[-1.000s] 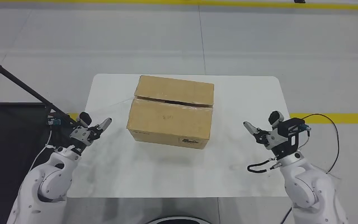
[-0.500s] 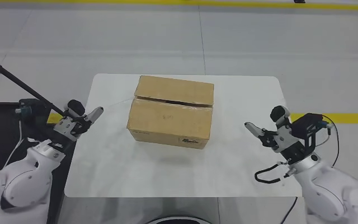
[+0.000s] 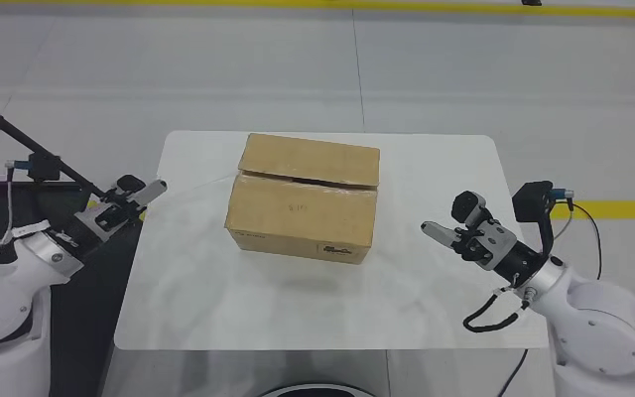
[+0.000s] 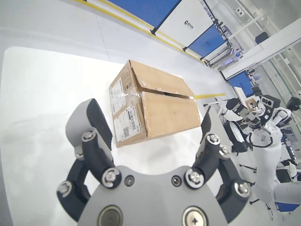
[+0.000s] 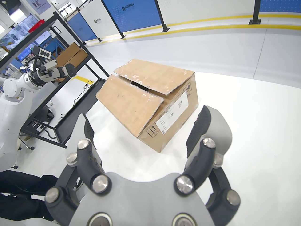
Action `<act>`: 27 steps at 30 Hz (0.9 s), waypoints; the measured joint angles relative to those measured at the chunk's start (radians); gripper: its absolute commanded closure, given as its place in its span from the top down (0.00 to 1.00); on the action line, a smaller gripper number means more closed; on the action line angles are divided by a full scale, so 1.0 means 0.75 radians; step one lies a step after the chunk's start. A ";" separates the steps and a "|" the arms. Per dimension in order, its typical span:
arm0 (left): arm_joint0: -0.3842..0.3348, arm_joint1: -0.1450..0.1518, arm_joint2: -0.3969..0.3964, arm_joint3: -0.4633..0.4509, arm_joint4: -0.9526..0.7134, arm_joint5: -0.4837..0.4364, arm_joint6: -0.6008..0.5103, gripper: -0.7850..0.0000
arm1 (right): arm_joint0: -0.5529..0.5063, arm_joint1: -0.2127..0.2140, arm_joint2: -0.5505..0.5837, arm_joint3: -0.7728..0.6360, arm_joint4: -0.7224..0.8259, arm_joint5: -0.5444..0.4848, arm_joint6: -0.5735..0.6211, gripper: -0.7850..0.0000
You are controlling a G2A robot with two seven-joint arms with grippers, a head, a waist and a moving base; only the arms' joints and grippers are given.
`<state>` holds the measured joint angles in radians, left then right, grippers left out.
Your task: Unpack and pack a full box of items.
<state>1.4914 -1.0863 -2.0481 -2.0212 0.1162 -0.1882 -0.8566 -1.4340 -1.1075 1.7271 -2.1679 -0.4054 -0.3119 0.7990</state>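
Box [image 3: 303, 203] centred on counter [image 3: 437, 164], flaps [image 3: 310, 159] down, seam [image 3: 298, 180] slightly gaping. Left gripper [image 3: 151, 189] and right gripper [image 3: 435, 230] spread wide, empty, well apart either side. Hook one flap edge at the seam, lift slowly, steady with the other gripper.

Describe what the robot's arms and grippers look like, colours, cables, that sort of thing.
The left arm and right arm have rounded white shells. The left gripper and right gripper each have a grey metal base with silver screws, black linkages and two grey-backed fingers with black ribbed pads. A black cable loops by the right wrist.
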 measured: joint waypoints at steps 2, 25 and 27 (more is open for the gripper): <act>0.000 0.000 0.000 0.000 0.000 0.000 0.015 1.00 | 0.000 0.000 0.000 0.000 0.000 0.000 0.001 1.00; -0.042 0.020 0.277 0.234 -0.063 -0.018 -0.149 1.00 | 0.202 -0.012 -0.211 0.309 0.150 -0.045 -0.183 1.00; -0.052 0.021 0.309 0.252 -0.064 -0.019 -0.151 1.00 | 0.201 -0.012 -0.211 0.309 0.150 -0.045 -0.183 1.00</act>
<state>1.4524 -1.0705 -1.8166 -1.8325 0.0684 -0.2028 -0.9695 -1.2828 -1.1167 1.5689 -1.9361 -0.2930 -0.3453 0.6614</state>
